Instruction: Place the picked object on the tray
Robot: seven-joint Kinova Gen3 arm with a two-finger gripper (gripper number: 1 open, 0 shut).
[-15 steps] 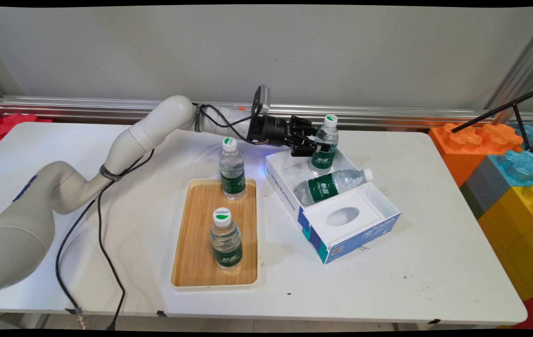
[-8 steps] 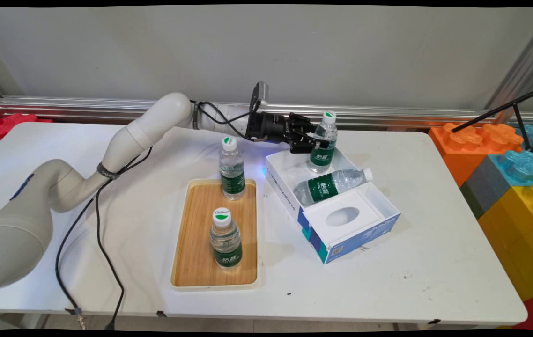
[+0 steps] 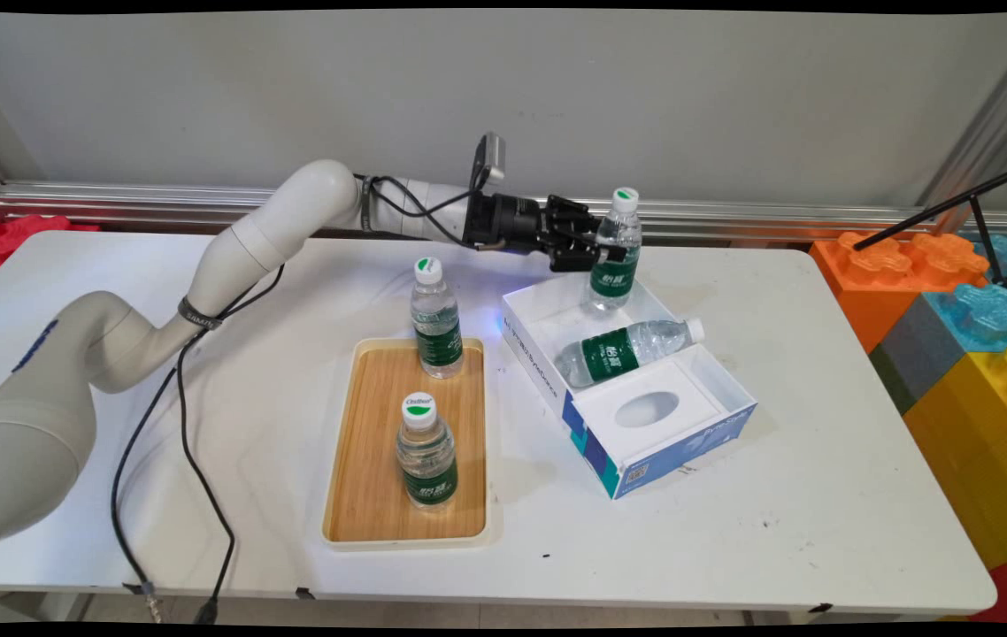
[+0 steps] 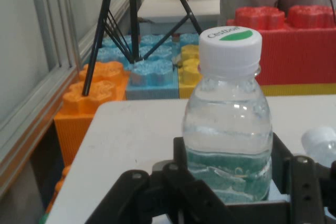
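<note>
My black gripper (image 3: 603,252) is shut on an upright water bottle (image 3: 614,251) with a green label and a white cap, held just above the far end of the open white and blue box (image 3: 548,376). In the hand view the same bottle (image 4: 229,124) stands between my fingers (image 4: 181,156), and my gripper (image 4: 228,169) clamps it at the label. A second bottle (image 3: 627,348) lies on its side inside the box. Two more bottles stand on the wooden tray (image 3: 371,487): one at its far end (image 3: 436,318), one nearer the front (image 3: 426,453).
Large coloured building blocks (image 3: 955,301) are stacked past the table's right edge, with a black tripod (image 3: 981,221) over them. Black cables (image 3: 185,425) hang from the arm down to the table's near left edge. An aluminium rail (image 3: 734,217) runs along the back wall.
The gripper has risen with the bottle, lifting its base up from the box floor. The other bottles, tray and box have not moved.
</note>
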